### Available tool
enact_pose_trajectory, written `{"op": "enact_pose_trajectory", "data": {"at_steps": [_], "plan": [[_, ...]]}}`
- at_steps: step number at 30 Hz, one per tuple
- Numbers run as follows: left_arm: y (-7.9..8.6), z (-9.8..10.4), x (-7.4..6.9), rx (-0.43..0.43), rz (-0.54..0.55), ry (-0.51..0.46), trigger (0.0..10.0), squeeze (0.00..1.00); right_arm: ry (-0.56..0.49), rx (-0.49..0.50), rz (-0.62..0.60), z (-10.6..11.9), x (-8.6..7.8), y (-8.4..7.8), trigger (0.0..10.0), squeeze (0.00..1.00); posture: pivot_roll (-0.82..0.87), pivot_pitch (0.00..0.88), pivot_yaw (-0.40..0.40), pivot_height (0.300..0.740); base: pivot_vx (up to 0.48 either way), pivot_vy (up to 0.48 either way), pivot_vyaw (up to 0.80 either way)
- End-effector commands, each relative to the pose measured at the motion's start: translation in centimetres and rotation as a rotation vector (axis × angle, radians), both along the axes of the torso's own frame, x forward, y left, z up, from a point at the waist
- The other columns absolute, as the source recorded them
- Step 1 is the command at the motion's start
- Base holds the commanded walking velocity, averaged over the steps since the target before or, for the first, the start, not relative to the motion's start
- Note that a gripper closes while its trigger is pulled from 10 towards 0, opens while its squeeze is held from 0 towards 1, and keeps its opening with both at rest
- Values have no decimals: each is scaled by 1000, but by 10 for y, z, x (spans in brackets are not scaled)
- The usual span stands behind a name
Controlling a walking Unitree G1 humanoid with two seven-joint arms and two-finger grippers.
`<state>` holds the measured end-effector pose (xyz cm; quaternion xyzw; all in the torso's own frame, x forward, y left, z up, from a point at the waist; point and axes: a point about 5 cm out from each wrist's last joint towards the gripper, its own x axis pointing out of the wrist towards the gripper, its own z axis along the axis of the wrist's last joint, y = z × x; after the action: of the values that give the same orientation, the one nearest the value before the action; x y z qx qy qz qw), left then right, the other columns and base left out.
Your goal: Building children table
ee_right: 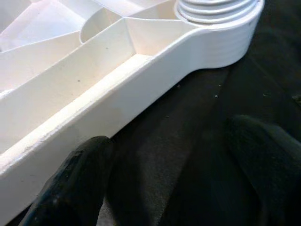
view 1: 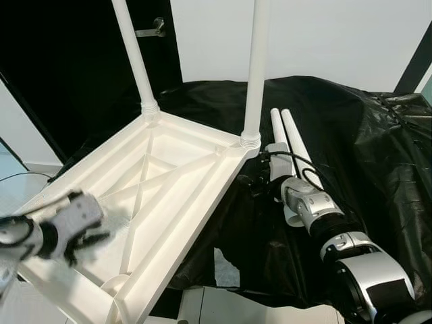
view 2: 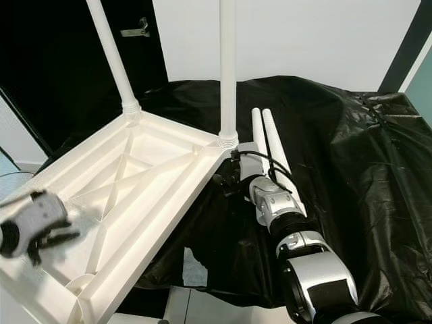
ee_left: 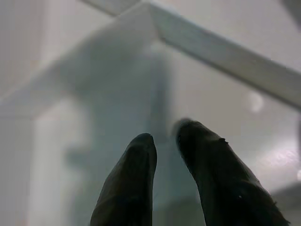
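Right gripper (ee_right: 169, 165): two black fingers spread wide apart, holding nothing, resting low over the black sheet (view 2: 351, 175), one finger (ee_right: 75, 179) just beside the outer wall of the white tabletop (view 2: 169, 196). Upturned tabletop: lies to the left of this gripper, ribbed underside up, its near corner socket just ahead of the fingertips. Screwed-in leg, near (view 2: 227, 74): stands upright in that corner socket, directly ahead of the right gripper. Screwed-in leg, far (view 2: 111, 57): upright in the next corner socket, farther left and farther back, slightly tilted. Loose legs, two (view 2: 270, 152): white tubes lying side by side on the black sheet, partly under and just beyond the right wrist, running away from the robot. Left gripper (ee_left: 164, 146): two black fingers close together with a narrow gap between the tips, nothing visible between them, pointed at the inside of the tabletop at its near-left end; blurred in the head views, where the left hand (view 1: 74, 226) hangs over the ribbed panel, well apart from the standing legs. Cross ribs (view 1: 145, 189): diagonal stiffeners inside the tabletop, between the two grippers. Black sheet: crumpled cover spread under the tabletop's right side and under the right arm. Door handle (view 1: 152, 30): metal, on the dark panel beyond the far leg.
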<state>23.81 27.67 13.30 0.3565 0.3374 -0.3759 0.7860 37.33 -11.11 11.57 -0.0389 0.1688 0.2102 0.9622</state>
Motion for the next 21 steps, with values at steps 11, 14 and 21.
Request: {"op": "enact_pose_trajectory", "data": {"at_steps": [11,14,21], "plan": [[-54,7,-9,-157,-159,-22,10000,0,40,-2,42,-8,-3,9,10000,0,132,0,26,740,0,0,0],[-67,12,-8,-213,-192,-39,10000,0,39,-2,49,-8,-2,11,10000,0,135,0,27,740,0,0,0],[-95,20,-7,-324,-244,-83,10000,0,5,-8,51,-3,1,12,10000,0,135,0,33,740,0,0,0]]}}
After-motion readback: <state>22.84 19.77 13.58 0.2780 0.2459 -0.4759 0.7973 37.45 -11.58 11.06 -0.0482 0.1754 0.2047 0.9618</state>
